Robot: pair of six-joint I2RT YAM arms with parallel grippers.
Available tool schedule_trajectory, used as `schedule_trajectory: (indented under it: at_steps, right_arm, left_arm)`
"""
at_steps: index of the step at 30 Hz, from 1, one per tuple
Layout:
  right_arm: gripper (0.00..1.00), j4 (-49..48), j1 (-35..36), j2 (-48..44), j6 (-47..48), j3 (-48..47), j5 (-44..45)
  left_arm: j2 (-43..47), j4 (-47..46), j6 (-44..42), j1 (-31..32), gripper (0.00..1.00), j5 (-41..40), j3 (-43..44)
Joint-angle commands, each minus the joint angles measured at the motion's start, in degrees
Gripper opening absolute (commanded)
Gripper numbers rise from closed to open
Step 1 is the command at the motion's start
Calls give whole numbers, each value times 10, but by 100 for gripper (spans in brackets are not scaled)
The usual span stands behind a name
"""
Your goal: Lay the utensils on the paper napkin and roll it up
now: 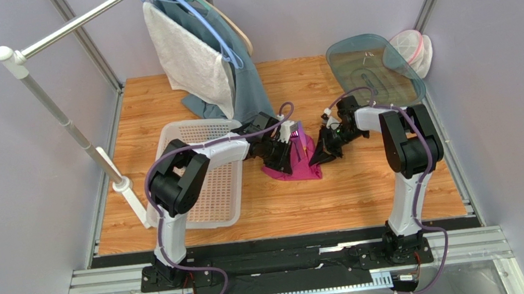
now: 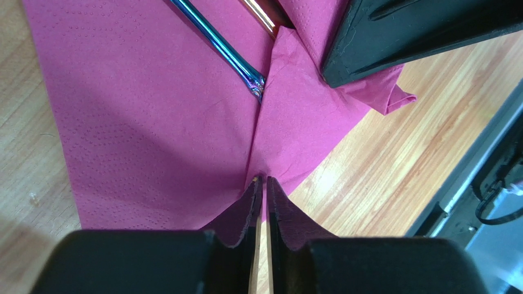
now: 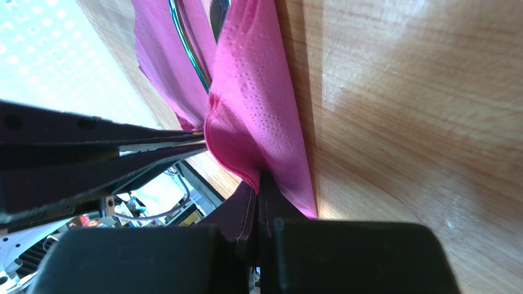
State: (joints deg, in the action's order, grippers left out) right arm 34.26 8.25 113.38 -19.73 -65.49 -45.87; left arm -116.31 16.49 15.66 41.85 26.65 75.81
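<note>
The magenta paper napkin [image 1: 296, 164] lies rumpled on the wood floor between both grippers. In the left wrist view it [image 2: 153, 122] spreads wide, and a slim iridescent blue-purple utensil [image 2: 222, 48] lies on it, with a second, copper-tinted handle [image 2: 261, 15] partly under a fold. My left gripper [image 2: 262, 179] pinches the napkin's near edge at a crease, its jaws almost touching. My right gripper [image 3: 264, 179] is shut on a raised fold of the napkin [image 3: 258, 104]. It shows as a black finger [image 2: 417, 30] at the napkin's right side. Other utensils are hidden in the folds.
A white mesh basket [image 1: 201, 180] sits just left of the napkin, under my left arm. A grey-white towel [image 1: 191, 62] and a teal cloth [image 1: 247, 89] hang from a rack behind it, whose pole foot [image 1: 123, 183] stands left. A clear lid [image 1: 372, 70] lies back right.
</note>
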Motion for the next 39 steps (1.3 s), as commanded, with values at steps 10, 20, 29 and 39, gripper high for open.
schedule_trajectory:
  at_steps: [10,20,29,39]
  right_arm:
    - [1,-21,20,-37,-45,-31,-15]
    - [1,-45,50,-18,-72,-41,-22]
    - [1,-56,68,14,-83,-64,-7]
    - [9,-78,70,45,-74,-56,3]
  left_arm:
    - [-15,-3,12,-3,10,14,16]
    - [-16,-1,10,-3,10,16,18]
    - [-14,-4,12,-3,9,18,12]
    - [9,-26,20,-3,14,32,-5]
